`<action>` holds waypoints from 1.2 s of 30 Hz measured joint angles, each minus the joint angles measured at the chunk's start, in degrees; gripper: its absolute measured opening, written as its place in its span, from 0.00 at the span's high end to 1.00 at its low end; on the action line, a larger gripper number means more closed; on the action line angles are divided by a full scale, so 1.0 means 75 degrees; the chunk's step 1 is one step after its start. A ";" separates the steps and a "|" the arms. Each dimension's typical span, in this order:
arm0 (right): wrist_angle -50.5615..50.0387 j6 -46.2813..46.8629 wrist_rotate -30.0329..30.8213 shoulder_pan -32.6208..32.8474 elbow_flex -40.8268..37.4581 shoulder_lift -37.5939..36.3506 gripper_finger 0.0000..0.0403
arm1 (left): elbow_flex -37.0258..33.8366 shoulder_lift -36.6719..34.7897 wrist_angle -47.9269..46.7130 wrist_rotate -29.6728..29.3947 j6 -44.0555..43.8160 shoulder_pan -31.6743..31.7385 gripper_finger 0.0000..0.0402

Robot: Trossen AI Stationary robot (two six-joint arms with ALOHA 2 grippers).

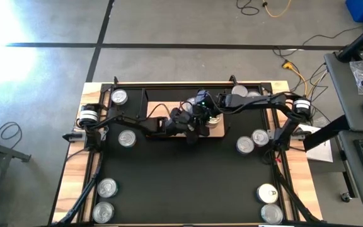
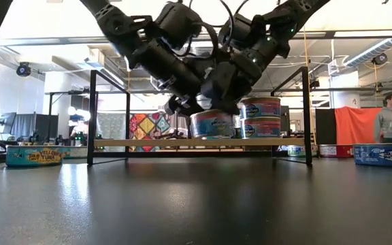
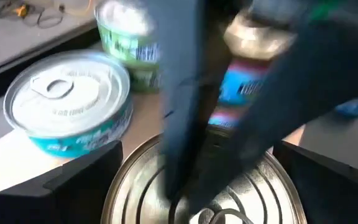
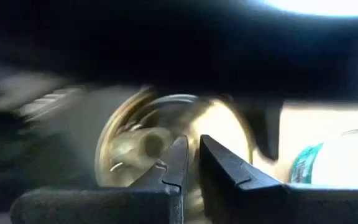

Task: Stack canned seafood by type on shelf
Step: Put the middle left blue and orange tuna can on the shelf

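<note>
We see both dark arms meet over the flat light-wood shelf with thin black frame ends (image 1: 218, 131), which sits at the back middle of the big black mat (image 1: 188, 183). There is little room there: the two grippers crowd together above the same spot on the board.

The left gripper (image 3: 197, 186) has its two dark fingers on either side of a short round tin with a ringed silver top (image 3: 204, 193), so it looks like it is holding that tin. In the low view this blue and reddish tin (image 2: 212, 125) sits at the shelf board's height. The right gripper (image 4: 190, 163) has its two thin fingers pressed almost together, right over a tin with a shiny gold top (image 4: 173, 146).

Just beside them on the shelf stands a stack of two tins with blue and reddish labels (image 2: 260, 117). We cannot read those labels. A teal tin with a pull-ring lid (image 3: 67, 102) and a green-labelled tin (image 3: 126, 37) stand close by in the left wrist view.

Other round silver tins lie well apart on the mat: one at the back left corner (image 1: 119, 97), one left of the shelf (image 1: 126, 139), two at the front left (image 1: 106, 188), two on the right (image 1: 246, 145) and two at the front right (image 1: 268, 193). The middle front of the mat is open.

A flat tin far left in the low view (image 2: 33, 156) reads "TUNA".
</note>
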 joint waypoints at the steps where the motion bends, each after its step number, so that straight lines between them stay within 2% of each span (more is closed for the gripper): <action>1: 0.0027 0.0009 -0.0006 -0.0009 -0.0003 0.0001 0.92 | -0.0113 0.0000 0.0316 0.0000 0.0006 0.0000 0.01; 4: 0.0203 -0.0020 -0.0190 -0.0017 -0.0009 0.0114 0.92 | -0.0306 0.0030 0.0972 0.0004 0.0046 0.0025 0.01; 7: 0.0205 -0.0066 -0.0207 -0.0026 -0.0003 0.0316 0.92 | -0.0357 0.0119 0.1082 0.0084 0.0308 0.0092 0.01; 28: -0.0403 -0.0269 0.0093 -0.0139 0.0032 0.0394 0.92 | -0.0155 -0.0277 -0.0470 0.0146 0.1004 0.0074 0.01; 33: -0.0507 -0.0299 0.0172 -0.0159 0.0035 0.0394 0.92 | -0.0155 -0.0387 -0.0519 0.0150 0.1030 0.0024 0.01; 36: -0.0801 -0.0322 0.0493 -0.0177 0.0017 0.0391 0.92 | -0.0113 -0.0612 -0.0318 0.0051 0.1046 0.0012 0.01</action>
